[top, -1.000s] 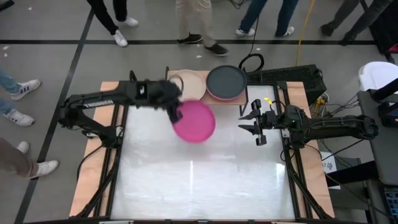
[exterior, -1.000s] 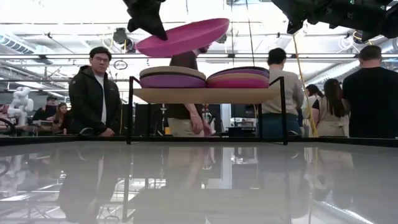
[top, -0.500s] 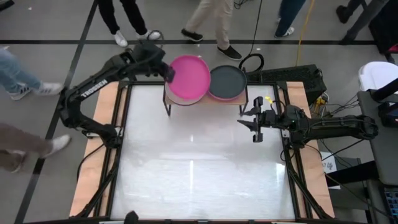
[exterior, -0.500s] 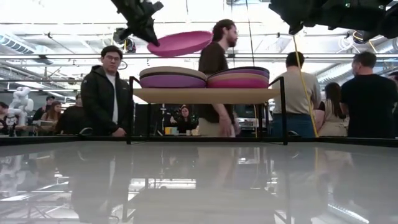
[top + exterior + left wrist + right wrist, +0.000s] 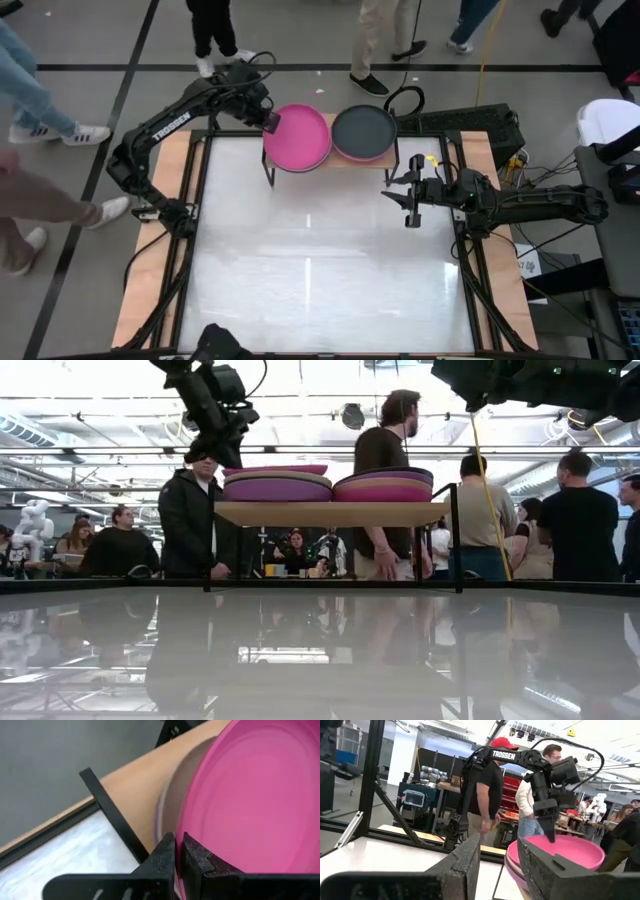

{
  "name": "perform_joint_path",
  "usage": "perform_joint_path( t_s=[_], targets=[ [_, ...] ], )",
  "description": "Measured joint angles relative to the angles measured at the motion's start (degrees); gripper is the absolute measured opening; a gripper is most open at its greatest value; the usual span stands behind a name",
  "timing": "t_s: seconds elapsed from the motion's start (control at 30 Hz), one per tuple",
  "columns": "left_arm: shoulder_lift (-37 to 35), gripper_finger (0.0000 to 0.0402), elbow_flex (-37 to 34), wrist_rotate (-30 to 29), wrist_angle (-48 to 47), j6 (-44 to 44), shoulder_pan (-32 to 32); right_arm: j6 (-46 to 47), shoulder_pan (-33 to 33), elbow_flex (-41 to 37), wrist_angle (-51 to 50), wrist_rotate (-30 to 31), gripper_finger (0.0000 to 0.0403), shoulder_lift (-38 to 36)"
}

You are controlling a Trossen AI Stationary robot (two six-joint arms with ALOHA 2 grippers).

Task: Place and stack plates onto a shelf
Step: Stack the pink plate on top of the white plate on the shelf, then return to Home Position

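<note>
The magenta plate (image 5: pixel 298 138) lies level on top of the left stack on the shelf (image 5: pixel 330 513), over a cream plate (image 5: pixel 277 477) and a purple plate (image 5: pixel 277 490). My left gripper (image 5: pixel 272 120) is at the plate's left edge, shut on it. The right stack (image 5: pixel 384 485) is topped by a dark grey plate (image 5: pixel 364 132). My right gripper (image 5: pixel 408 201) hangs open over the table's right side, in front of the shelf's right end, touching nothing. The right wrist view shows the magenta plate (image 5: pixel 565 851) and the left arm beyond my open fingers. My left gripper (image 5: pixel 178 839) pinches the magenta plate's rim (image 5: pixel 192 827) on the side toward the table's left edge, between its two fingers. The fingers come slanting down from the left. The plate sits level, with its underside on the cream plate of the left stack.
The shelf stands at the table's far edge on black legs (image 5: pixel 112 817). The white tabletop (image 5: pixel 320 270) spreads in front of it. Several people stand and walk beyond the far edge (image 5: pixel 195 520). Cables and equipment sit to the right of the table (image 5: pixel 520 150).
My left gripper has carried the magenta plate from above the table in front of the shelf toward the far edge and then down. The plate was tilted and held high; now it is level on the left stack. The gripper has stayed shut on the rim.
</note>
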Motion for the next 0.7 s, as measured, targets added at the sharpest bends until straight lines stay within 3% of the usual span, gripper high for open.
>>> perform_joint_path(
  t_s=[0.17, 0.53, 0.7],
  targets=[
    [1.4, 0.0015, 0.0, 0.1, -0.3, 1.2, 0.2, 0.0, 0.0, 0.0, 0.0, 0.0, 0.0112, 0.0],
    [1.6, 0.0121, 0.0, 0.0, 0.1, 5.2, -0.2, 1.3, 0.0, 0.0, -0.8, -0.2, 0.0112, 0.0],
    [0.4, 0.0142, 1.5, 0.3, 0.5, 5.2, -0.3, 0.7, 0.0, 0.0, -1.1, -0.2, 0.0112, 0.0]
  ],
)
